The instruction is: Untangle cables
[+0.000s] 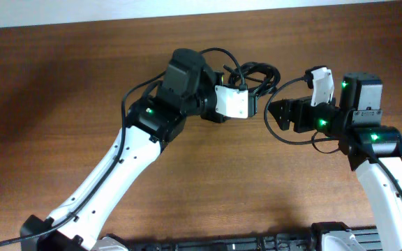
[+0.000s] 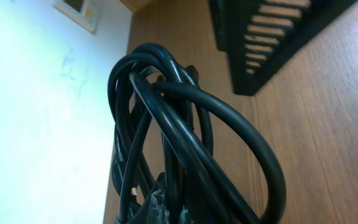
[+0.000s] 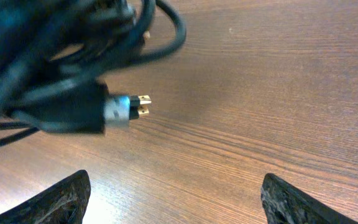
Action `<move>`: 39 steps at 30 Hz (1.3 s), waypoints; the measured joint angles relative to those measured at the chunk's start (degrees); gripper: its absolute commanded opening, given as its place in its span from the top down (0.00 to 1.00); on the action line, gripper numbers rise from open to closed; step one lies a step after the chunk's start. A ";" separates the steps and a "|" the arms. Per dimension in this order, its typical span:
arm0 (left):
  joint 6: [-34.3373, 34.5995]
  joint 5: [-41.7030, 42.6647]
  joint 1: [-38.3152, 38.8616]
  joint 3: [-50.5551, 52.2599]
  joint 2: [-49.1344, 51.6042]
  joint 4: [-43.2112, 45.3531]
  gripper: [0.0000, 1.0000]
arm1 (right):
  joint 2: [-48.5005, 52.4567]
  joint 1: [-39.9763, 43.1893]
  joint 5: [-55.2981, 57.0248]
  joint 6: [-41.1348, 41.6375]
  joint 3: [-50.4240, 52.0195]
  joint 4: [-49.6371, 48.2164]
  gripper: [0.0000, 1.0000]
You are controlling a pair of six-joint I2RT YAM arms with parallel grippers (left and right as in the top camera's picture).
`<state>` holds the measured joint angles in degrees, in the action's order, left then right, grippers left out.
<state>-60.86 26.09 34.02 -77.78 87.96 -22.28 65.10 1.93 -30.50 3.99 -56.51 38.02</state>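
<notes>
Frankly, you are near the start of this job, as far as these views show. The cables [image 1: 257, 74] are one tight bundle of black loops wound over and through each other, and no cord lies apart from the rest on the table [image 1: 82, 84].

Your left gripper [image 1: 255, 99] is clamped shut on the bundle from the left side. The left wrist view shows the loops [image 2: 185, 124] rising straight out of the closed jaws, and the bundle seems to be held up off the wood rather than resting on it.

Your right gripper [image 1: 273, 111] stands wide open just beside the bundle and holds nothing. Its two fingertips [image 3: 64, 196] frame bare wood in the right wrist view. One plug [image 3: 122, 109] with gold pins sticks out of the tangle toward that gripper, near it but not between the fingers.

So what you have is a secure hold and a free end in reach. Everything else is left: taking an end, drawing it out through the loops, and laying each cord down separately.
</notes>
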 measured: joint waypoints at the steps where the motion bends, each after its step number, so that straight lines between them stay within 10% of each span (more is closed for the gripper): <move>1: 0.85 0.00 -0.02 0.00 0.00 0.72 1.00 | 0.00 0.00 -0.07 0.04 0.00 0.17 0.13; 14: 5.05 -0.02 -0.72 0.00 0.00 -4.31 1.00 | -2.95 0.15 -3.65 8.72 0.00 -7.52 0.01; 25: -25.73 -5.95 -0.83 0.00 -0.87 0.96 1.00 | -7.87 9.07 -7.15 21.03 0.00 -6.75 0.01; 39: -39.58 -4.92 1.22 0.00 -2.01 7.52 1.00 | -2.78 11.28 -8.68 21.77 0.00 -8.74 0.01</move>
<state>-100.44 21.17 35.24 -77.78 85.95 -14.76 62.33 13.21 -39.18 25.76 -56.51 29.28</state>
